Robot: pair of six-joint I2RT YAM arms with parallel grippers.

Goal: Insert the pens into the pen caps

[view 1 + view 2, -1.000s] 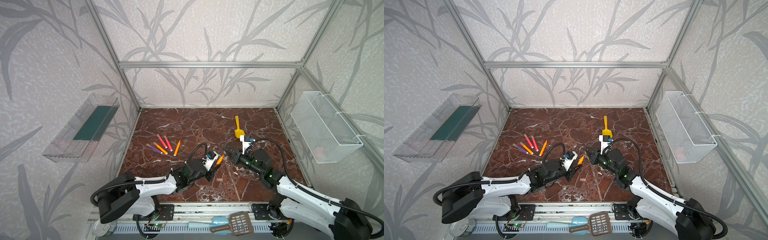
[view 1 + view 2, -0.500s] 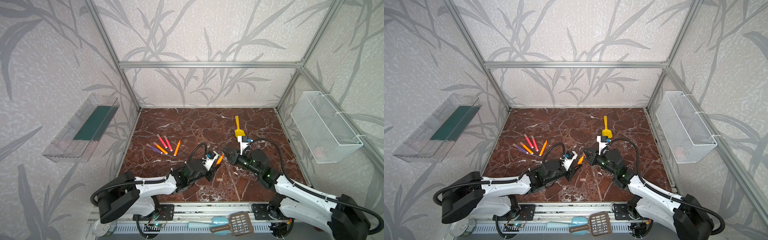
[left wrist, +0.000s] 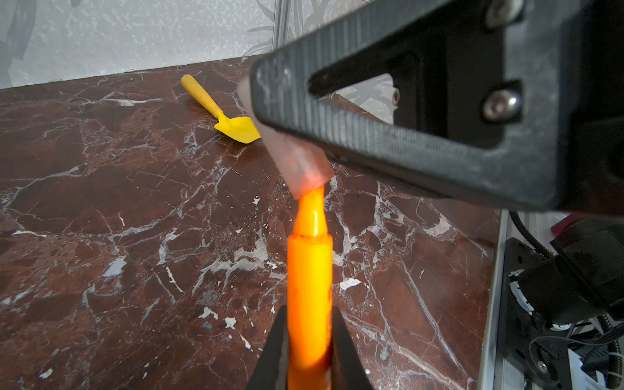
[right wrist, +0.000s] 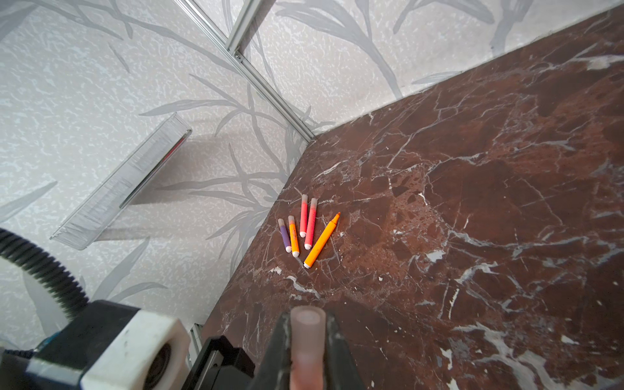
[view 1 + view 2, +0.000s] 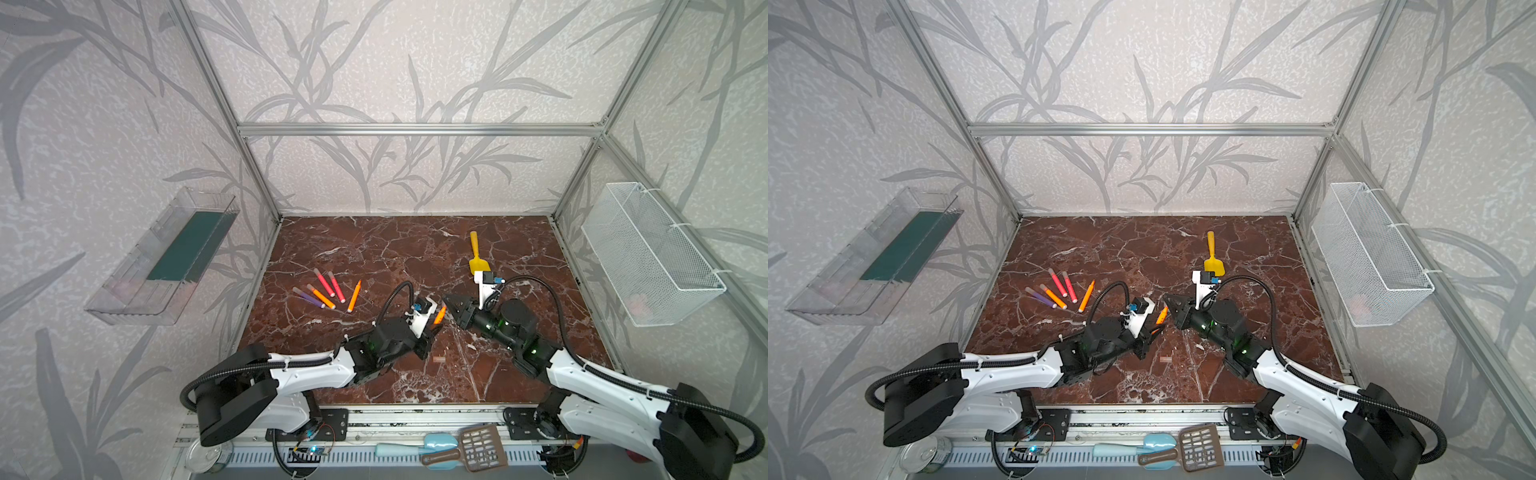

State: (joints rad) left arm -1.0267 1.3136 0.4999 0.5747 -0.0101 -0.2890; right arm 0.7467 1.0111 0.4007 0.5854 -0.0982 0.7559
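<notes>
My left gripper (image 3: pixel 309 324) is shut on an orange pen (image 3: pixel 309 270) whose pointed tip sticks out ahead. My right gripper (image 4: pixel 308 319) is shut on a translucent pinkish pen cap (image 4: pixel 307 337), open end forward. In the left wrist view the pen's tip meets the mouth of the cap (image 3: pixel 297 158). In both top views the left gripper (image 5: pixel 432 327) and the right gripper (image 5: pixel 448 300) face each other near the table's middle. Several other pens (image 5: pixel 328 291) lie at the left; one orange pen (image 4: pixel 320 241) there has a bare tip. A loose cap (image 5: pixel 438 359) lies near the front.
A yellow toy shovel (image 5: pixel 477 255) lies behind the right gripper. A clear tray (image 5: pixel 166 257) hangs on the left wall and a white wire basket (image 5: pixel 648 253) on the right wall. A slotted scoop (image 5: pixel 465 451) lies on the front rail.
My right gripper has moved left with the cap, closing the gap to the pen's tip. The left gripper has stayed almost still.
</notes>
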